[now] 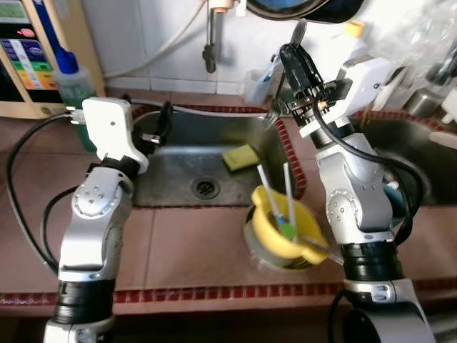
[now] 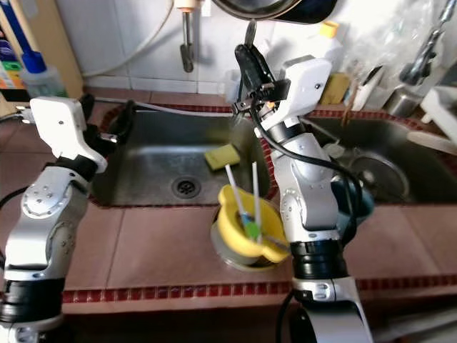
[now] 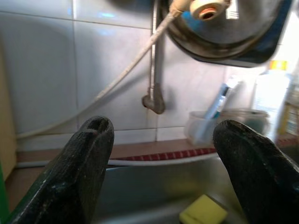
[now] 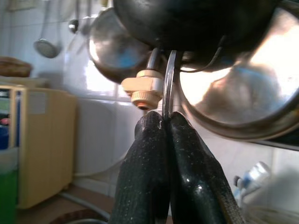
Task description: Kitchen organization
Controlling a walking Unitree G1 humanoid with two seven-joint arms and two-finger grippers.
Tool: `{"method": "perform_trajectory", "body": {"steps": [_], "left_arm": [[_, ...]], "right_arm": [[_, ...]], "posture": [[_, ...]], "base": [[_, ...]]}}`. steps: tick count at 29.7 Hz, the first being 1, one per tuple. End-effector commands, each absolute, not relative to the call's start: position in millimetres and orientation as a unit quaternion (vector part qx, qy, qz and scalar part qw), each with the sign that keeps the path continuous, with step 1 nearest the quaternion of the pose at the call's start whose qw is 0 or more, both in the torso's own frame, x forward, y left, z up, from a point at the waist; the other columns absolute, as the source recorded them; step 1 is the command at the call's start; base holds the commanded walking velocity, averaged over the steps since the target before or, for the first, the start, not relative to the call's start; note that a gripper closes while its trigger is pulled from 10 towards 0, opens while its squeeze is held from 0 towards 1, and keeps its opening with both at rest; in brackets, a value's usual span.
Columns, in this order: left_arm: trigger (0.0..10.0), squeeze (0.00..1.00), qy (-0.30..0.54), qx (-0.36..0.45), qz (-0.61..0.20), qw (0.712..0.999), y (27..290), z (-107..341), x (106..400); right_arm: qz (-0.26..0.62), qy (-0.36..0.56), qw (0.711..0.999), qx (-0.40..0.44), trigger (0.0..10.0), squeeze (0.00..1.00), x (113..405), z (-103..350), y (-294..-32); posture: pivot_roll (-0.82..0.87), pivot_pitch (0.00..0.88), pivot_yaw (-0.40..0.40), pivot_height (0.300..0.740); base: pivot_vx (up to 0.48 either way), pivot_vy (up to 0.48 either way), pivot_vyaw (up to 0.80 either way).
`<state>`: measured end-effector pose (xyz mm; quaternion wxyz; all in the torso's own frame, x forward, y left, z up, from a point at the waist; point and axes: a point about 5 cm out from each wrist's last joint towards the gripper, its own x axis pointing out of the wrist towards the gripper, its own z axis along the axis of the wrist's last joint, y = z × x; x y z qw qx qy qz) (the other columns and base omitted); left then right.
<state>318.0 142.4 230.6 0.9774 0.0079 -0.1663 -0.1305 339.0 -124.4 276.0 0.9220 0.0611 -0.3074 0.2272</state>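
My right gripper [image 1: 291, 53] is raised above the sink's right rim, shut on a metal fork [image 1: 271, 118]. The fork's handle sticks up past the fingers and its tines point down. In the right wrist view the fingers [image 4: 145, 158] pinch the thin handle [image 4: 168, 79]. My left gripper [image 1: 158, 125] hangs open over the sink's left edge with nothing between its fingers [image 3: 84, 163]. A yellow cup [image 1: 282, 232] holding white sticks and a green utensil stands on the tiled counter in front of the sink. A yellow sponge [image 1: 241, 157] lies in the steel sink [image 1: 178, 161].
A green soap bottle with a blue cap [image 1: 71, 78] stands at the back left beside a cream appliance [image 1: 28, 57]. A clear tub with a toothbrush [image 1: 258, 80] sits behind the sink. Dark pans [image 4: 224, 70] hang on the tiled wall. A second basin [image 2: 371, 171] with dishes lies to the right.
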Motion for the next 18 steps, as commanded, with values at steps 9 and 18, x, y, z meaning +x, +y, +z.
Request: {"method": "perform_trajectory", "body": {"steps": [9,18], "left_arm": [[10.0,0.00,-0.186,0.024,-0.178,0.966,131.6,237.3,311.0],[10.0,0.00,-0.175,0.044,-0.247,0.952,113.4,227.3,296.5]], "right_arm": [[0.230,-0.301,0.921,0.092,10.0,0.00,348.1,279.8,-129.4],[0.212,-0.290,0.930,0.084,10.0,0.00,359.5,278.7,-145.9]], "posture": [[-0.15,0.068,-0.090,0.740],[-0.15,0.089,-0.088,0.740]], "base": [[0.000,0.000,0.00],[0.000,0.000,0.00]]}}
